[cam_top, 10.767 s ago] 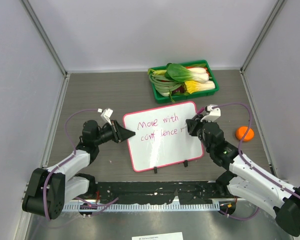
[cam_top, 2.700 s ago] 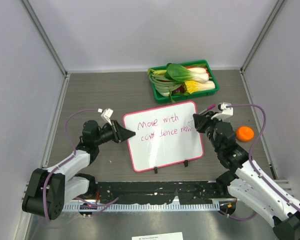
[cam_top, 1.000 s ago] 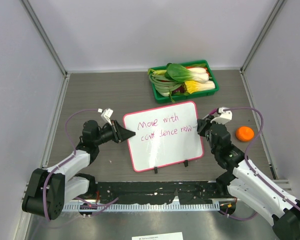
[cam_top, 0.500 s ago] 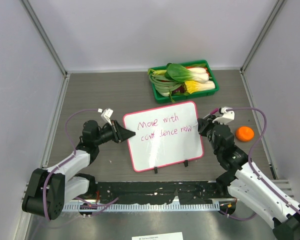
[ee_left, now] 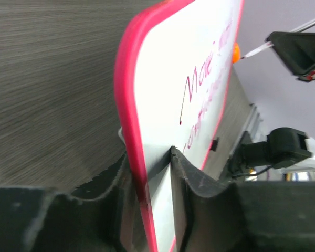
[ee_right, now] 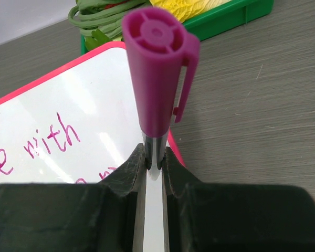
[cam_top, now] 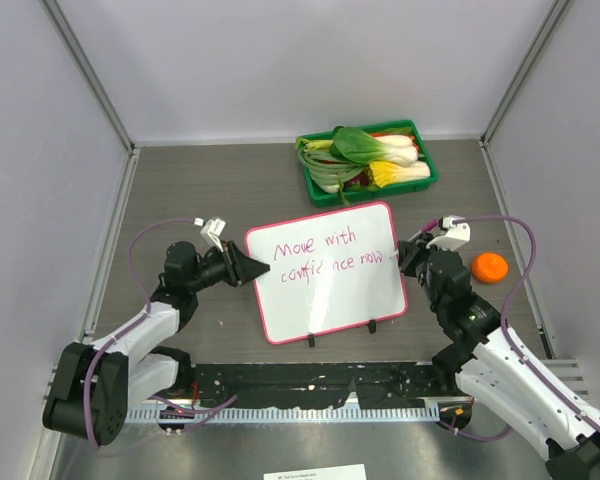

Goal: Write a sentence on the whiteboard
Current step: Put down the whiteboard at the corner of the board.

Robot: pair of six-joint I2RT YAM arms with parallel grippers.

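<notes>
Grey wood-grain table (cam_top: 180, 190) fills the floor of a booth with pale walls (cam_top: 280, 60) on three sides; the widest bare stretch lies at the back left, and a narrower bare band separates the whiteboard (cam_top: 330, 300) from the green tray (cam_top: 435, 172) of leafy vegetables against the back wall. On the right there is less room — a small orange object (cam_top: 489, 267) sits near the right wall, just beyond the right arm. The whiteboard lies in the middle of the table, between the two arms: a white rectangle in a pink-red frame with rounded corners, with two small black feet (cam_top: 311, 340) on its near long edge. Its long axis runs left to right, skewed so the right end sits a little further back, and the magenta handwriting "Move with confidence now" reads upright from the arms' side. The board is raised off the table, not flat on it. The left gripper (cam_top: 255, 268) is opening around the frame at the board's left short edge, one finger on each side. The right gripper (cam_top: 408, 255) hovers at the right short edge — its jaws pressed tight on a marker (ee_right: 156, 68) whose magenta cap juts past the fingertips
</notes>
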